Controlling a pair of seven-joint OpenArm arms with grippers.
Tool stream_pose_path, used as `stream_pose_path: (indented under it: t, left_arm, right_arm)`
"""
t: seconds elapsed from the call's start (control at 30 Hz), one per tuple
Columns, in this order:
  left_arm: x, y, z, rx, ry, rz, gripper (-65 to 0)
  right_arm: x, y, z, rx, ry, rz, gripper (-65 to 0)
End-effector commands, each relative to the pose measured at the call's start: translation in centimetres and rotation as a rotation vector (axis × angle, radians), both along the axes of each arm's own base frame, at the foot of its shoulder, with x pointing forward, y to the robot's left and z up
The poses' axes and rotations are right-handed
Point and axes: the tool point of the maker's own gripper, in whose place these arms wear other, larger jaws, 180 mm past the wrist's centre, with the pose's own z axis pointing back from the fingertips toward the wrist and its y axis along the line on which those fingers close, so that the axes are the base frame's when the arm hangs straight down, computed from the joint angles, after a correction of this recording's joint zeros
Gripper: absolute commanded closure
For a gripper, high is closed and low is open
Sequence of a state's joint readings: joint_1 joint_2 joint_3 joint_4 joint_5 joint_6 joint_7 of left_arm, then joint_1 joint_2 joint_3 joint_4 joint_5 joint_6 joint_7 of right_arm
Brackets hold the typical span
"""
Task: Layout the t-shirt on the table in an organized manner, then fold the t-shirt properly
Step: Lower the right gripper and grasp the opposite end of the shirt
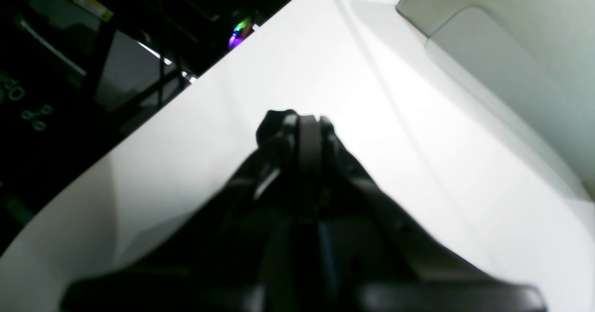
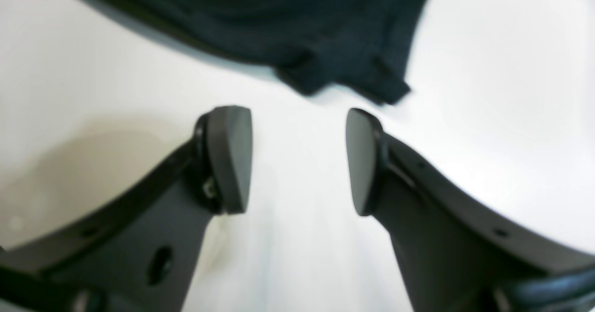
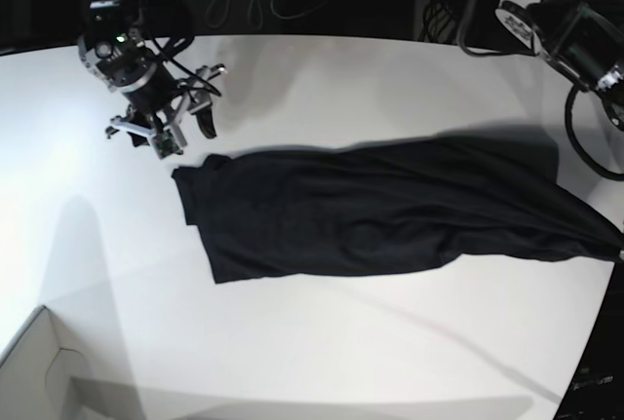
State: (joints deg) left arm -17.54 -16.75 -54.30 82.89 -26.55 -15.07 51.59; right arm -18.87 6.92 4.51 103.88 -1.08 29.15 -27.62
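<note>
Showing only overhead, t-shirt (image 3: 390,210) spans table (image 3: 312,342).

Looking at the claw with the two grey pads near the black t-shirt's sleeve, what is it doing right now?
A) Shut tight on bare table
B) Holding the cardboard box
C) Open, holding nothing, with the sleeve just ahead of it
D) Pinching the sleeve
C: in the right wrist view the right gripper has its pads wide apart with only white table between them, and the t-shirt sleeve lies just beyond the fingertips, untouched.
</note>
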Motion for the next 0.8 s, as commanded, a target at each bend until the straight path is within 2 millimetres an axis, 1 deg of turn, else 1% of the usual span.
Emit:
stream_pose_path:
  t: [0.0, 0.1, 0.17, 0.3, 0.37, 0.4, 0.43, 0.5, 0.53, 0.63, 0.7, 0.77]
  left_arm:
    - [0.4, 0.9, 1.9, 0.026, -0.051, 0.009, -0.2]
    - [0.1, 1.1, 0.3, -0.006, -0.021, 0.014, -0.5]
    - [-0.8, 1.0, -2.2, -0.033, 0.036, 0.015, -0.5]
    - [-2.6, 0.6, -6.6, -0.089, 0.133, 0.015, -0.6]
    - [-3.6, 0.5, -8.0, -0.097, 0.169, 0.015, -1.2]
    - [-4.3, 0.4, -8.7, -0.098, 0.189, 0.015, -3.0]
    - [-4.8, 0.5, -9.0, -0.092, 0.203, 0.016, -6.2]
    - [-5.7, 0.4, -9.4, -0.085, 0.222, 0.016, -14.5]
    - [-6.0, 0.5, -9.3, -0.079, 0.222, 0.016, -19.6]
    - [-6.8, 0.2, -9.4, -0.092, 0.209, 0.006, -29.6]
    - [-7.3, 0.0, -9.0, -0.105, 0.187, -0.004, -34.4]
    - [-7.8, -0.1, -8.8, -0.112, 0.173, -0.012, -36.2]
  right_arm:
    - [0.7, 0.0, 1.4, 0.013, -0.052, 0.002, -32.5]
    - [0.7, -0.1, 1.4, 0.012, -0.052, 0.001, -32.5]
    - [0.7, -0.1, 1.4, 0.012, -0.052, 0.001, -32.6]
    - [0.7, 0.3, 1.4, 0.018, -0.052, 0.012, -32.9]
    - [0.9, 0.8, 1.5, 0.022, -0.057, 0.023, -33.0]
    - [1.0, 1.3, 1.5, 0.028, -0.056, 0.037, -33.0]
    - [1.2, 2.0, 1.7, 0.034, -0.063, 0.053, -33.0]
    - [1.6, 2.9, 1.6, 0.043, -0.066, 0.078, -33.0]
    - [1.7, 3.2, 1.2, 0.047, -0.056, 0.082, -33.0]
    - [2.6, 3.7, 1.1, 0.052, -0.059, 0.094, -32.7]
    - [3.3, 3.8, 0.9, 0.052, -0.060, 0.095, -32.6]
    - [4.2, 3.7, 0.9, 0.050, -0.064, 0.092, -32.6]
